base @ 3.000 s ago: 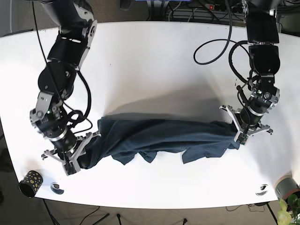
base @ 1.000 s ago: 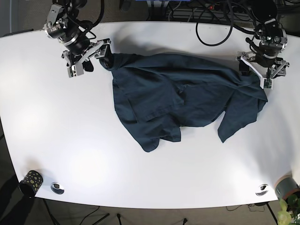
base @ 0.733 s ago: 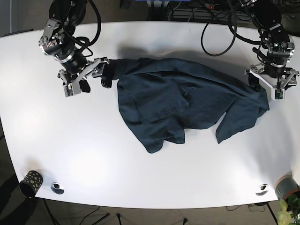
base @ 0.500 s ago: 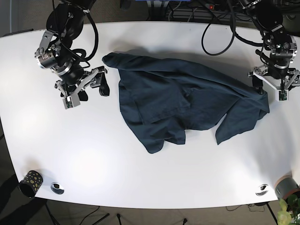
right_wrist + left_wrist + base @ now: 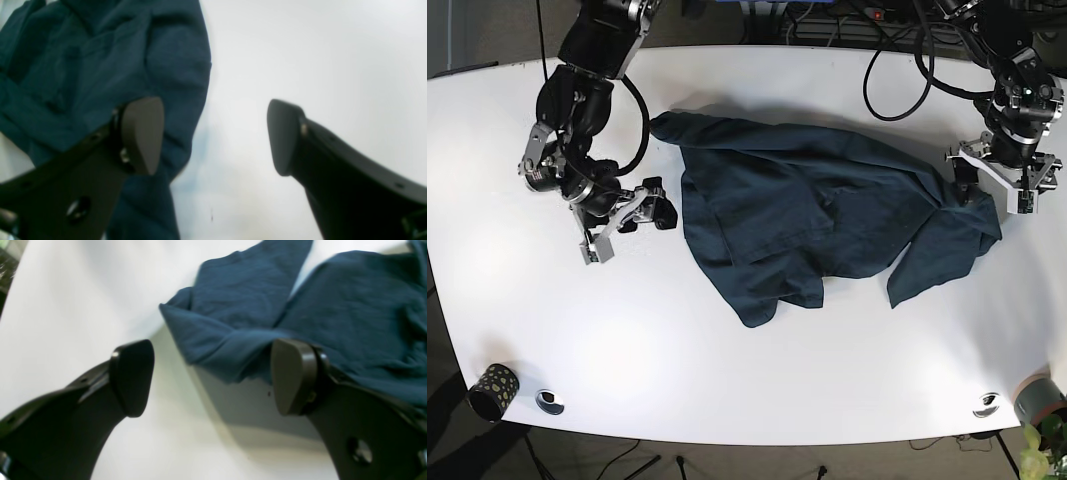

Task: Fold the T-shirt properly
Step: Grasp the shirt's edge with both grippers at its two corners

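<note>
The dark blue T-shirt (image 5: 817, 210) lies crumpled and partly doubled over in the middle of the white table (image 5: 747, 380). My left gripper (image 5: 994, 182) hovers open at its right edge. In the left wrist view this gripper (image 5: 213, 376) has a folded edge of the T-shirt (image 5: 233, 350) just beyond its spread fingers (image 5: 293, 376), with nothing gripped. My right gripper (image 5: 627, 228) is open a little left of the cloth. In the right wrist view it (image 5: 213, 136) shows the T-shirt (image 5: 110, 76) behind its left finger (image 5: 140, 133) and bare table between the fingers.
A black cup with yellow dots (image 5: 492, 390) stands near the front left corner. Round fittings (image 5: 549, 401) (image 5: 985, 405) sit by the front edge. A potted plant (image 5: 1039, 450) is at the front right corner. Black cables (image 5: 897, 90) hang over the far side.
Both grippers carried the shirt to the far side, then let go of it. Since then the right gripper has dropped toward the front beside the shirt's left edge; the left gripper has shifted sideways.
</note>
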`<move>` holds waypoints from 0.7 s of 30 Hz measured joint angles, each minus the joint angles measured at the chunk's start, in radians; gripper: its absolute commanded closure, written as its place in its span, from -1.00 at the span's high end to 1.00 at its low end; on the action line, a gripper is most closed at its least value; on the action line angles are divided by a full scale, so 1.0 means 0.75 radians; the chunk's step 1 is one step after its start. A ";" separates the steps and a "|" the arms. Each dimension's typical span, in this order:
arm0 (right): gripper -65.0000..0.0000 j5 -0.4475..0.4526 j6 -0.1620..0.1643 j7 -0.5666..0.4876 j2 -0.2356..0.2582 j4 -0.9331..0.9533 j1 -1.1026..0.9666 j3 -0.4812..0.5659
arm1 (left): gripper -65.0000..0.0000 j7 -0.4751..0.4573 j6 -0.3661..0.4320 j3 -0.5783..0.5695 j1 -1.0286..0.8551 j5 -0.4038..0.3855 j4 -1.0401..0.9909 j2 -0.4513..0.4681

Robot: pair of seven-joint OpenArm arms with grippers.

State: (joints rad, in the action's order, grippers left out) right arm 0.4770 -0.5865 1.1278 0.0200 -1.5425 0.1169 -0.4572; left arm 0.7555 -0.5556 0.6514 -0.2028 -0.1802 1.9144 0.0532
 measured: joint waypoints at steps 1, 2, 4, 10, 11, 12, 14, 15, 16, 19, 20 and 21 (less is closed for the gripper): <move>0.41 0.004 0.001 -0.011 0.011 0.057 0.018 0.000 | 0.55 0.007 -0.015 0.003 -0.017 -0.023 0.001 0.006; 0.41 -0.002 0.002 -0.014 0.019 0.096 0.034 0.002 | 0.55 0.037 -0.033 0.005 -0.024 -0.043 0.001 0.010; 0.41 0.003 0.001 -0.048 0.041 0.204 0.067 0.007 | 0.55 0.147 -0.074 0.018 -0.040 -0.103 0.001 0.011; 0.41 0.028 -0.002 -0.142 0.063 0.387 0.121 0.016 | 0.55 0.209 -0.178 0.066 -0.036 -0.219 0.001 0.046; 0.41 0.028 0.006 -0.169 0.064 0.406 0.128 0.045 | 0.55 0.212 -0.179 0.058 -0.038 -0.222 0.000 0.053; 0.41 0.026 0.006 -0.193 0.065 0.421 0.130 0.086 | 0.55 0.211 -0.179 0.050 -0.041 -0.220 0.001 0.055; 0.41 0.032 0.010 -0.278 0.067 0.448 0.132 0.196 | 0.55 0.211 -0.180 0.030 -0.053 -0.221 0.001 0.052; 0.41 0.034 0.008 -0.290 0.059 0.467 0.135 0.234 | 0.55 0.214 -0.185 0.024 -0.058 -0.226 0.001 0.046; 0.41 0.043 0.002 -0.342 0.056 0.487 0.135 0.273 | 0.55 0.216 -0.188 0.017 -0.059 -0.229 0.001 0.040; 0.40 0.079 -0.022 -0.400 0.034 0.554 0.149 0.300 | 0.55 0.220 -0.188 0.009 -0.055 -0.227 0.001 0.039; 0.38 0.095 -0.022 -0.417 0.033 0.583 0.159 0.300 | 0.55 0.219 -0.188 0.012 -0.049 -0.228 0.001 0.045; 0.33 0.096 -0.022 -0.424 0.034 0.611 0.171 0.297 | 0.55 0.220 -0.188 0.015 -0.040 -0.224 0.001 0.049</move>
State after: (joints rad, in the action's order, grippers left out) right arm 0.5488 -0.6033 0.8101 0.0452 -1.0843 0.2455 -0.2348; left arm 0.9207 -0.6968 0.6624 -0.2325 -0.3485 1.9148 0.0902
